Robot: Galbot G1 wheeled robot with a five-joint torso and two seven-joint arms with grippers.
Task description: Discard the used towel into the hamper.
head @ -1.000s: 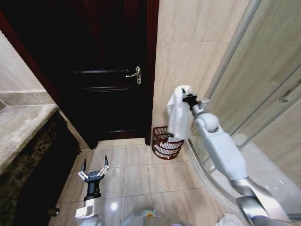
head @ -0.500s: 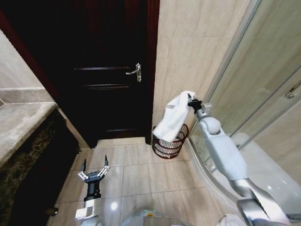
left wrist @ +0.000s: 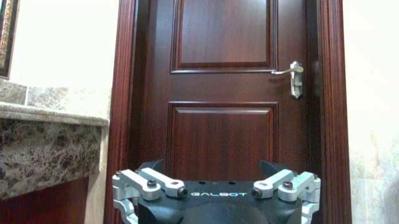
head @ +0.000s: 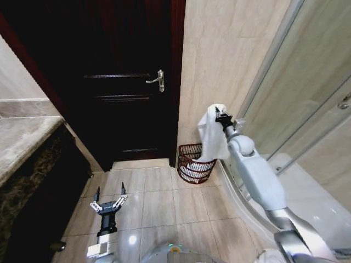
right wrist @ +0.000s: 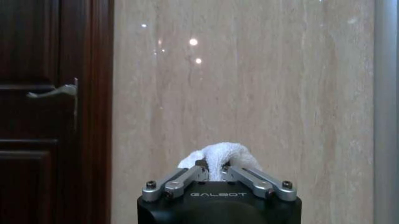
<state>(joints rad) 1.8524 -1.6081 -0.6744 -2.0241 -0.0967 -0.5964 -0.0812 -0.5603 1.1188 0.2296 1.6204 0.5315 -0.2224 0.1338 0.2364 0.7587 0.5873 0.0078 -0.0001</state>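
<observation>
A white towel hangs from my right gripper, which is shut on its top edge; its lower end drapes over the rim of the hamper. The hamper, a small round reddish-brown wire basket, stands on the floor against the beige wall beside the door frame. In the right wrist view the towel bunches between the closed fingers. My left gripper hangs low over the floor tiles, open and holding nothing; in the left wrist view its open fingers face the door.
A dark wooden door with a metal handle is shut ahead. A marble counter runs along the left. Glass shower panels and a curved shower base bound the right. Floor tiles lie between.
The towel, swung out to the left half a second ago, now hangs straighter down over the hamper. The right gripper has shifted slightly. The left arm has not moved.
</observation>
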